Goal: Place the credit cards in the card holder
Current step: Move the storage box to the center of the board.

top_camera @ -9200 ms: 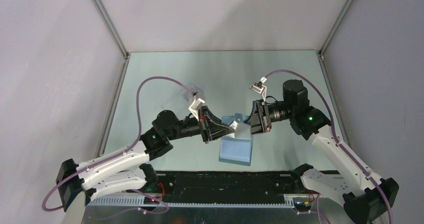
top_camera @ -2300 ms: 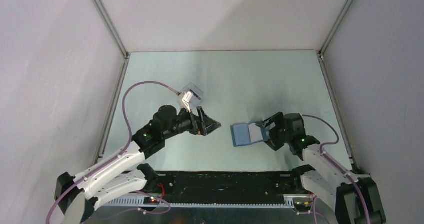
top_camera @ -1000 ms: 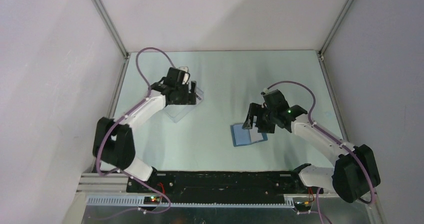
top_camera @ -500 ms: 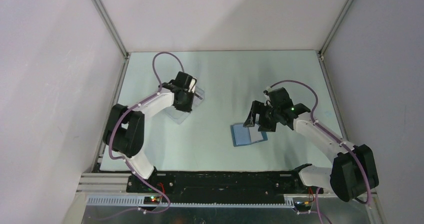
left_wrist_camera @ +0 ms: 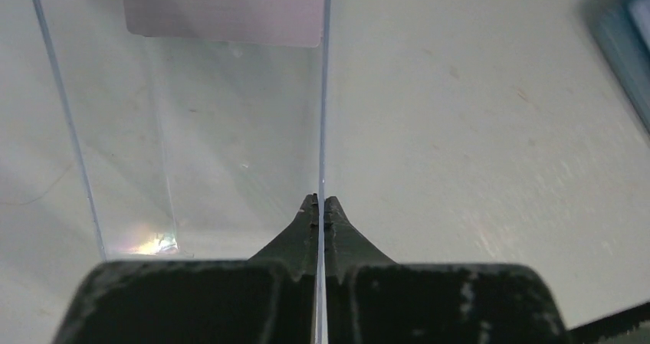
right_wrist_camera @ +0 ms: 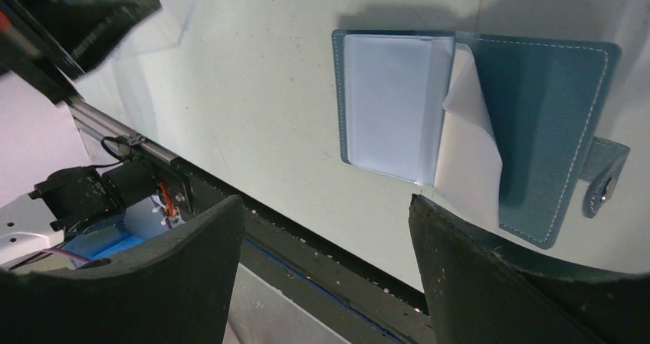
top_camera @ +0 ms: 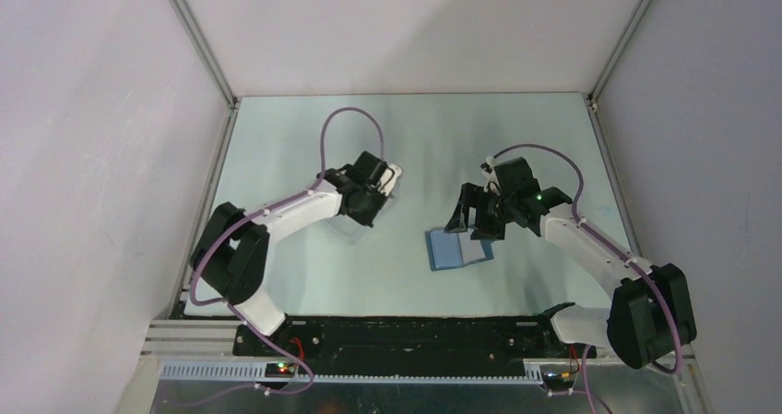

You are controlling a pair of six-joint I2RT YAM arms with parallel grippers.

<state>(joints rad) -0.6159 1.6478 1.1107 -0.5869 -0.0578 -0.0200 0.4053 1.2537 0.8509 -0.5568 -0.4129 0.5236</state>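
Though two arms reach over the table (top_camera: 415,128), the overhead view shows only one card holder (right_wrist_camera: 544,106) and one clear box (left_wrist_camera: 324,91). The holder is right of centre and the box left of centre, well apart.

The left gripper (left_wrist_camera: 320,202) has its jaws pressed together on the thin right-hand wall of the clear box, which runs straight up the frame from between the tips. Inside the box, at the top edge of the left wrist view, lies one credit card (left_wrist_camera: 222,7) (greyish, with rounded corners, partly cut off by the frame); I count no other there.

The card holder lies open and flat on the table, in the upper right of the right wrist view. Its clasp tab (right_wrist_camera: 605,177) sticks out at the right. On its left half sits a stack of clear sleeves (right_wrist_camera: 387,106) showing a white rectangle, and one sleeve curls up at the fold. Whether that white is a card I cannot tell.

The right gripper (right_wrist_camera: 326,214) hangs over the holder with its jaws spread wide, gripping nothing.
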